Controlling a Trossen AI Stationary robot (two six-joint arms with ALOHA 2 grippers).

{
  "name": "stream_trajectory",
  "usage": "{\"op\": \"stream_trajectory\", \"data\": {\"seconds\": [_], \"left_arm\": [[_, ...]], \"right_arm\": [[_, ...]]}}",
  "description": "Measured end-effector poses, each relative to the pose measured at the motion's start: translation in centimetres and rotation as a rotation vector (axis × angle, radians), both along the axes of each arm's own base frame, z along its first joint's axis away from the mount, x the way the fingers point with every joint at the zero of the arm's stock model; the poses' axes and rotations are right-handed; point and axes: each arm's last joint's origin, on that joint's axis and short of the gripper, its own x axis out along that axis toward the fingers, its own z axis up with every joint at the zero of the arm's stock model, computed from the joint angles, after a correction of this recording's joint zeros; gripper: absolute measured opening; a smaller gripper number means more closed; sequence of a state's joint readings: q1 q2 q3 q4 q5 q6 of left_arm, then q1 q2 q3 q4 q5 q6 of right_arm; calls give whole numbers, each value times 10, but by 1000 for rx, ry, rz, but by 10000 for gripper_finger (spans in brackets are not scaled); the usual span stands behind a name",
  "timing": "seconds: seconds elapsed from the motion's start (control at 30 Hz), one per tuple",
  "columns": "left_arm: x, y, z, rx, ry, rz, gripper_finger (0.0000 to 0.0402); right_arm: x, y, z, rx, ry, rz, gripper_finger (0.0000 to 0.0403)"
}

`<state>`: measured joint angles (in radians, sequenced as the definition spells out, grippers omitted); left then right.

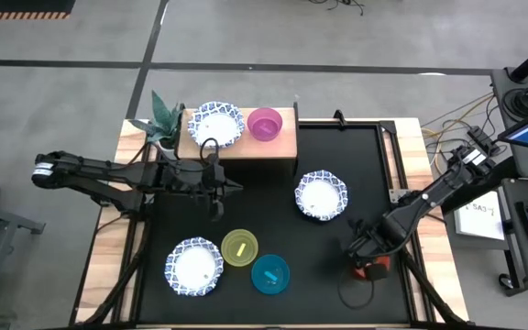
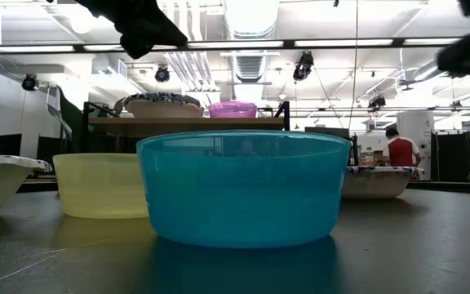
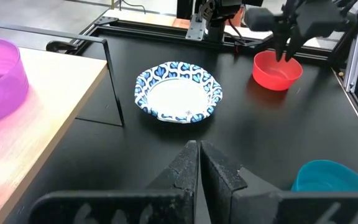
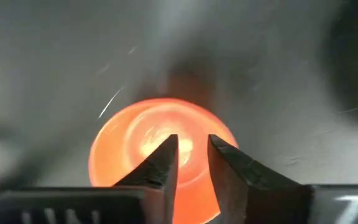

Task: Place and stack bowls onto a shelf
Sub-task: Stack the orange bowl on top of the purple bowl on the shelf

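Observation:
The light-wood shelf (image 1: pixel 282 147) stands at the mat's far left and bears one blue-patterned bowl (image 1: pixel 215 124) and the purple bowl (image 1: pixel 264 124). Two more patterned bowls rest on the mat (image 1: pixel 321 194) (image 1: pixel 193 267), with the yellow-green bowl (image 1: pixel 239 248) and the teal bowl (image 1: pixel 270 274) between them near the front. My left gripper (image 3: pixel 199 152) is shut and empty, hovering just in front of the shelf. My right gripper (image 4: pixel 191 152) hangs narrowly open, pointing down over the red bowl (image 4: pixel 123 149), which sits upright near the mat's right front (image 3: pixel 277 70).
A potted plant (image 1: pixel 163 119) stands at the shelf's left end. The black mat's raised frame (image 1: pixel 388 137) runs along the right. Beyond the table, in the low view, a person (image 2: pixel 398 151) sits far off. Bare mat lies between the shelf and the front bowls.

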<state>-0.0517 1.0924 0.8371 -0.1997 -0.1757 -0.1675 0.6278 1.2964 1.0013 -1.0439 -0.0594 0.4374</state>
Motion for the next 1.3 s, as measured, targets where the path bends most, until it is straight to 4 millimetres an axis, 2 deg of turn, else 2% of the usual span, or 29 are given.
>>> {"op": "stream_trajectory", "data": {"seconds": [0.13,0.33,0.5,0.67,0.87,1.03,1.17,1.3], "left_arm": [[0,0,0,0,0,0,0],[0,0,0,1,0,0,0],[0,0,0,1,0,0,0],[0,0,0,1,0,-1,0],[0,0,0,1,0,-1,0],[0,0,0,1,0,-1,0],[0,0,0,1,0,0,0],[0,0,0,1,-1,0,0]], "right_arm": [[3,-1,3,-41,-35,-46,65],[6,0,-8,-67,5,-94,146],[7,3,-17,-98,41,34,207],[9,5,-32,-156,98,140,217],[14,9,-55,-205,174,220,188],[17,11,-65,-222,206,246,116],[16,11,-64,-197,221,239,30],[17,9,-52,-141,199,177,12]]}}
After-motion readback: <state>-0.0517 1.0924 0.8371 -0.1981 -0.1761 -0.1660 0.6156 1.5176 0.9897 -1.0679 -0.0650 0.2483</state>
